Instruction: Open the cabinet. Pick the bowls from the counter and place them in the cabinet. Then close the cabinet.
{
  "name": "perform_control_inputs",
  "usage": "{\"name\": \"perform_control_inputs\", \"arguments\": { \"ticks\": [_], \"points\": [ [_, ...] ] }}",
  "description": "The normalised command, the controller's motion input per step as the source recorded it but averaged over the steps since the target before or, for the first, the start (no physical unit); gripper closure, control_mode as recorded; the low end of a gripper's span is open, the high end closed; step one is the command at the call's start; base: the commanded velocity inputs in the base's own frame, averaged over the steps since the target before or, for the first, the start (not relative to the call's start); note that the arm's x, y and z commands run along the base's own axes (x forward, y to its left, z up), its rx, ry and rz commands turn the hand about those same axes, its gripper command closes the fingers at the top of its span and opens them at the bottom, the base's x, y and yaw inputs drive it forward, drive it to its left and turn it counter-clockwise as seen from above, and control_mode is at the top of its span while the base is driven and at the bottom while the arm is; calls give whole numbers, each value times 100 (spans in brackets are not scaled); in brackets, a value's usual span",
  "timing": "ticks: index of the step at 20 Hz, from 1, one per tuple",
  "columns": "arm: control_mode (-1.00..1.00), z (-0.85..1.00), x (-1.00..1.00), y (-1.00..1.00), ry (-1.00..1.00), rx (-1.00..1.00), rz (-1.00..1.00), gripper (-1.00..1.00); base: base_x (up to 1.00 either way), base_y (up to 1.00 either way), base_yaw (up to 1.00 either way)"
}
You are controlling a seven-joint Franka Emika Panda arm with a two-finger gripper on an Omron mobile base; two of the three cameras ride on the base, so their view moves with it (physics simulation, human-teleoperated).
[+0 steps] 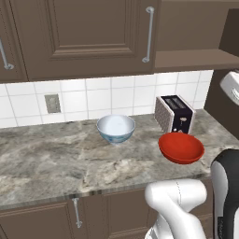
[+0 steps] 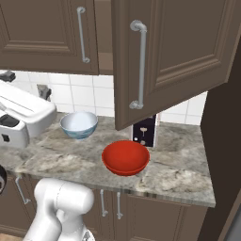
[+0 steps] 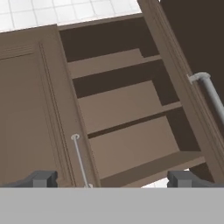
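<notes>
Resting on grey-brown marbled stone table point(image 1: 51, 158): glossy red round bowl point(image 1: 181, 147) near front edge, white bowl with blue pattern point(image 1: 115, 129) further back. Dark brown wooden wall cabinet point(image 3: 127, 105) above, right door swung open. End effector point(image 3: 113, 178) spread wide, empty. Bowls likely rigid, slick, breakable; pinch rim.
</notes>
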Motion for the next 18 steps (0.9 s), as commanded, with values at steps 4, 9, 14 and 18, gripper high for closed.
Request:
{"name": "perform_control_inputs", "arguments": {
  "ticks": [4, 9, 14, 18],
  "points": [
    [-100, -29, 50, -19, -1, 0, -1, -100, 0, 0, 0],
    [-100, -32, 48, -25, 0, 0, -3, -100, 0, 0, 0],
    [-100, -35, 40, -30, -1, 0, -9, -100, 0, 0, 0],
    [-100, -44, 43, -30, -3, 0, -8, -100, 0, 0, 0]
  ]
}}
